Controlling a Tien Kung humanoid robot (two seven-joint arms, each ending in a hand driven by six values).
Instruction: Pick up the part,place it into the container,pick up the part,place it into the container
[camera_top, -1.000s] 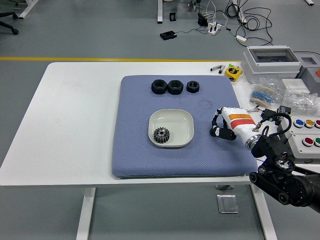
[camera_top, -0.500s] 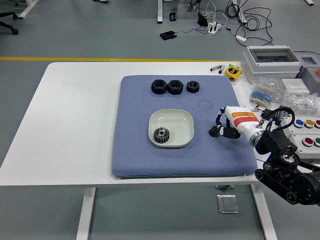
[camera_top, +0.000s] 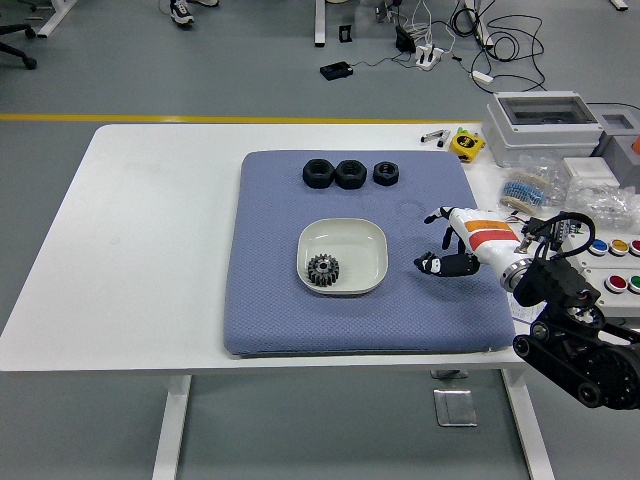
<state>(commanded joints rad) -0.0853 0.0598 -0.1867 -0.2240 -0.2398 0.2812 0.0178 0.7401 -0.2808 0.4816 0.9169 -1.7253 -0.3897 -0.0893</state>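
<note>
A white square dish (camera_top: 342, 256) sits mid-mat with a dark metal gear (camera_top: 322, 268) lying in its front left part. Three black parts stand in a row at the back of the blue mat (camera_top: 280, 310): a round one (camera_top: 317, 173), a second round one (camera_top: 350, 174) and a smaller hex nut (camera_top: 386, 172). My right hand (camera_top: 436, 245) hovers low over the mat to the right of the dish, its fingers spread and holding nothing. The left arm does not show.
Right of the mat lie a grey box (camera_top: 541, 124), a yellow tape measure (camera_top: 466, 143), bagged parts (camera_top: 530, 188) and a panel of coloured buttons (camera_top: 615, 270). The table's left half is bare white surface.
My right hand has edged left toward the dish, and its fingers have opened out from a curl. The gear and black parts have not moved.
</note>
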